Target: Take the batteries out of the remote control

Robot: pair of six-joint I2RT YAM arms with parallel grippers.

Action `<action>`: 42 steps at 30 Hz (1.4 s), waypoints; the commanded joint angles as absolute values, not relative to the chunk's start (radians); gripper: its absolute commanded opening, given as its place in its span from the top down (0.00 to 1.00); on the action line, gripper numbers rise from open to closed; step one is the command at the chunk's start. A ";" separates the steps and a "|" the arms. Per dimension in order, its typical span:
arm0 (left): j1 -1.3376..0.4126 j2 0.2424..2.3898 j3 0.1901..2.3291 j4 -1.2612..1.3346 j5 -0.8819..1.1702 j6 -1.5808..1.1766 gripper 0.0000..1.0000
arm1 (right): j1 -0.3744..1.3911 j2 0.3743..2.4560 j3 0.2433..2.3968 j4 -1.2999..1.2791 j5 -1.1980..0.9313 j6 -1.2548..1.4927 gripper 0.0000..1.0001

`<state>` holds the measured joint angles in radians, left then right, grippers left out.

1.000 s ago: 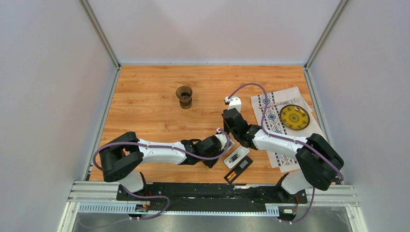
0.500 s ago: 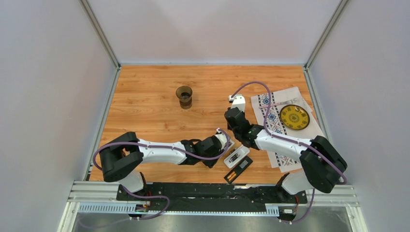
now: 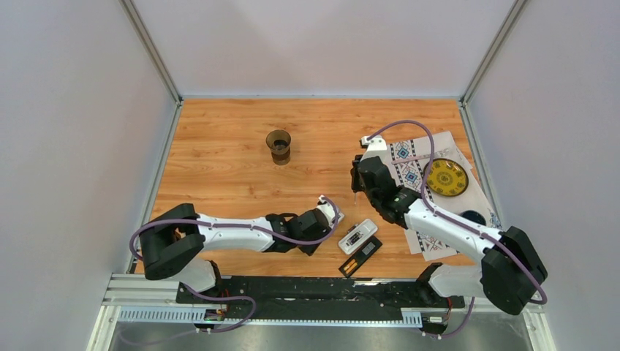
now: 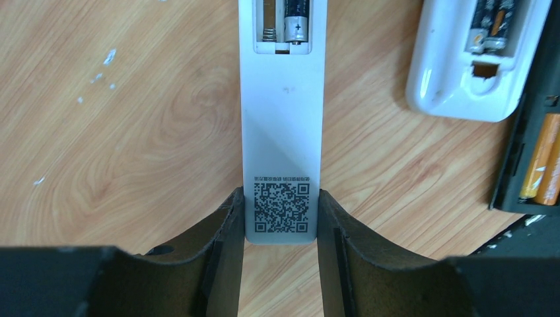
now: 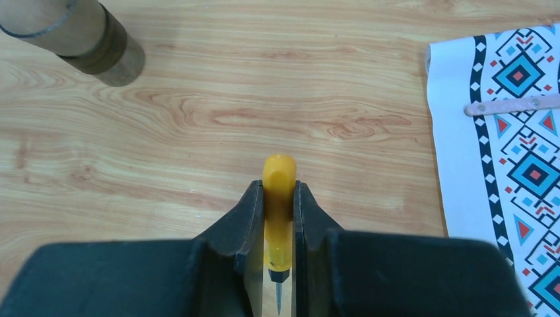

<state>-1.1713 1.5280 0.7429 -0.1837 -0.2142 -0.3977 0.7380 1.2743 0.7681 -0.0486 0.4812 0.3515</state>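
White slim plastic remote (image 4: 282, 132) clamped at its near end by the left gripper (image 4: 280, 208).
One dark grey cylindrical battery (image 4: 296, 20) sits in its open far bay; beyond the remote, the right gripper (image 5: 277, 195) is closed on a yellow-handled screwdriver (image 5: 278, 170).

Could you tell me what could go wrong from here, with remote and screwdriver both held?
The left fingers pinch only the end of the slim remote, so prying at the battery in its far compartment might pivot it or slip it loose. The right fingers hold the screwdriver by its narrow handle; under load it could twist. A freed battery might roll against the neighbouring white remote.
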 commanded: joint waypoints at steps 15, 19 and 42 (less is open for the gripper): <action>-1.109 1.362 0.666 -0.253 -0.267 -0.359 0.20 | 0.704 1.146 0.723 0.054 0.210 0.377 1.00; -1.091 1.344 0.666 -0.238 -0.253 -0.342 0.21 | 0.692 1.126 0.710 0.084 0.157 0.393 1.00; -1.013 1.102 0.745 -0.172 -0.091 -0.319 0.18 | 0.676 1.071 0.736 0.130 -0.096 0.491 1.00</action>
<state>-1.0367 1.1976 0.6765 -0.2497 -0.1860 -0.3264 0.6807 1.1336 0.7166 0.0505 0.0006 0.4366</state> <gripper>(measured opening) 0.797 0.146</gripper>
